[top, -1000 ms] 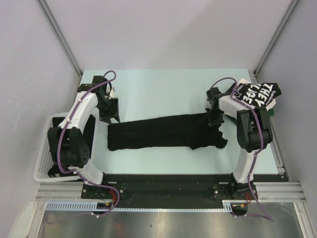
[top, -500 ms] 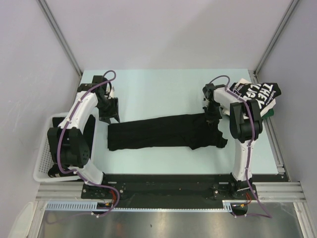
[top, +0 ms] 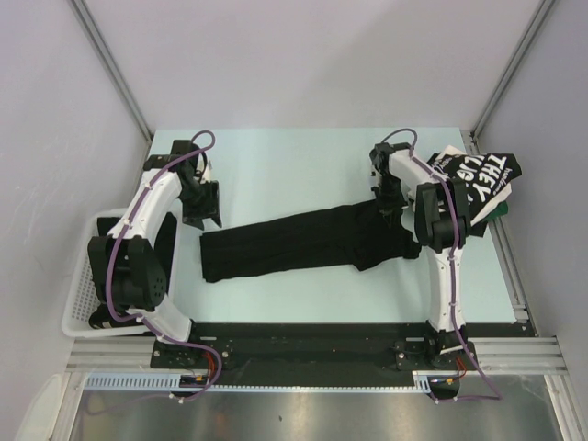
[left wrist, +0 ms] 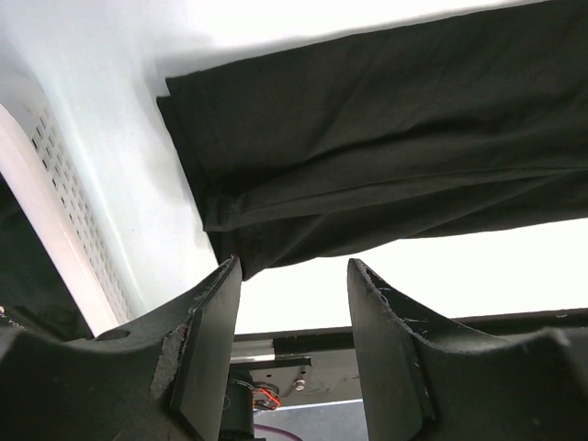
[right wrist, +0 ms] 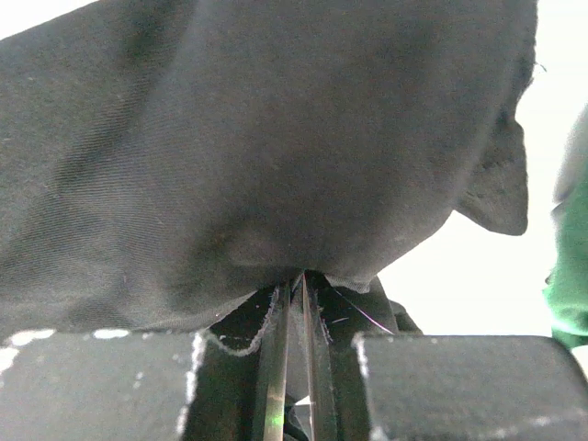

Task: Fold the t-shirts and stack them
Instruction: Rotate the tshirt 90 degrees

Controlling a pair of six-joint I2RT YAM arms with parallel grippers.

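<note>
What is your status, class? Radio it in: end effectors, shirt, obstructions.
Left end effector open, beside left end of black t-shirt. Right end effector shut on its right end. Lettered t-shirt lies far right; no obstruction seen.

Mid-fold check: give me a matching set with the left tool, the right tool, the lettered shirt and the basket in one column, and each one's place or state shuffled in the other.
Things:
1. left tool
2. right tool
3. lettered t-shirt
4. white basket

Places or states:
A. beside the left edge of the table
B. shut on the black t-shirt
C. open, holding nothing
D. at the table's right edge

Pairs: 1-C, 2-B, 3-D, 4-A
</note>
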